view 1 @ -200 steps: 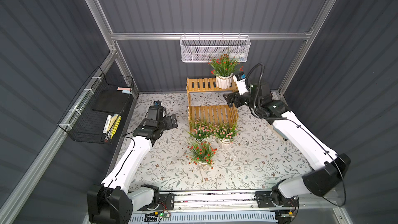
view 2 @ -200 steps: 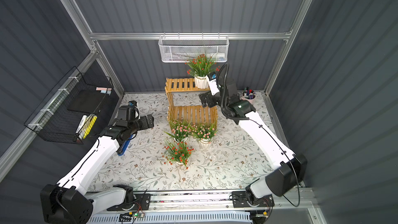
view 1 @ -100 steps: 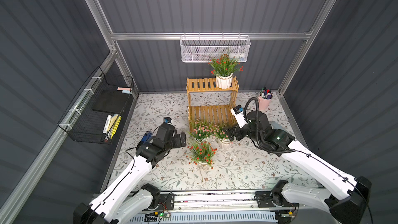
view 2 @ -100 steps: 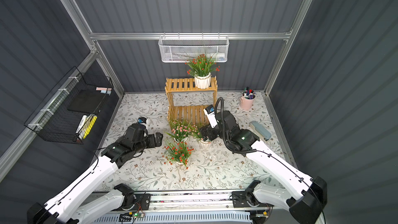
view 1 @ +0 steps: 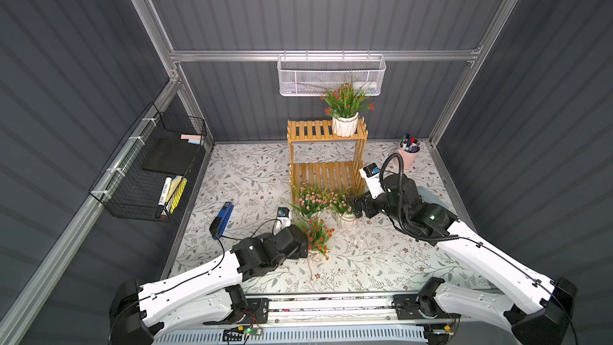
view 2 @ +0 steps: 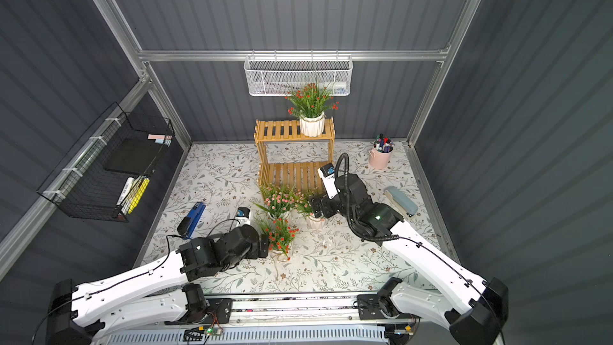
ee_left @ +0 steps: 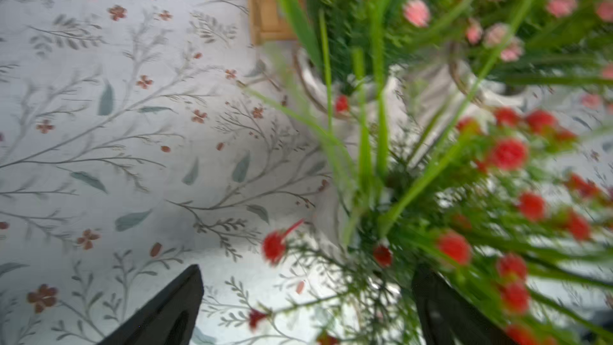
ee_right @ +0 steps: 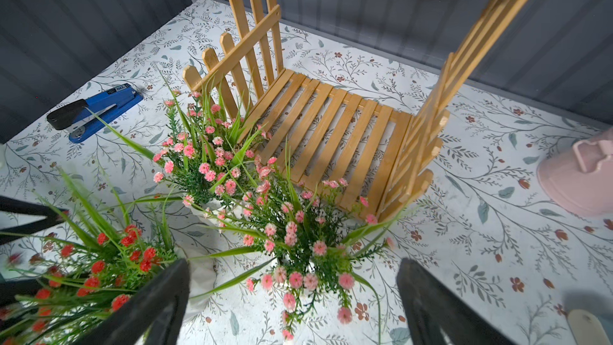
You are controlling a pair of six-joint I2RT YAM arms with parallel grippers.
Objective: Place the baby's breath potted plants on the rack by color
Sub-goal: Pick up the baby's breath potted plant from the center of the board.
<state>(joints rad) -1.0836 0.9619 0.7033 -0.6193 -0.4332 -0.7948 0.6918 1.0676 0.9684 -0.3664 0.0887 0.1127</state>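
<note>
The wooden rack (view 1: 326, 147) stands at the back, with one red baby's breath plant (view 1: 345, 107) on the right of its upper tier. Its lower tier (ee_right: 331, 127) is bare. Two pink plants (view 1: 310, 199) (view 1: 341, 205) stand on the table just before the rack, and a second red plant (view 1: 318, 235) stands in front of them. My left gripper (view 1: 303, 248) is open, its fingers either side of this red plant's low sprigs (ee_left: 381, 255). My right gripper (ee_right: 292, 303) is open around the right pink plant (ee_right: 298, 243), without touching it.
A pink cup of markers (view 1: 409, 155) stands at the back right. A blue stapler (view 1: 222, 220) lies left of the plants and a grey-blue stapler (view 2: 401, 200) lies behind my right arm. A white mesh basket (view 1: 331, 74) hangs above the rack. A black wire basket (view 1: 149, 167) hangs on the left wall.
My right gripper came away from the red plant on the upper tier and dropped down to the right pink plant. My left arm swung forward and down to the red plant on the table.
</note>
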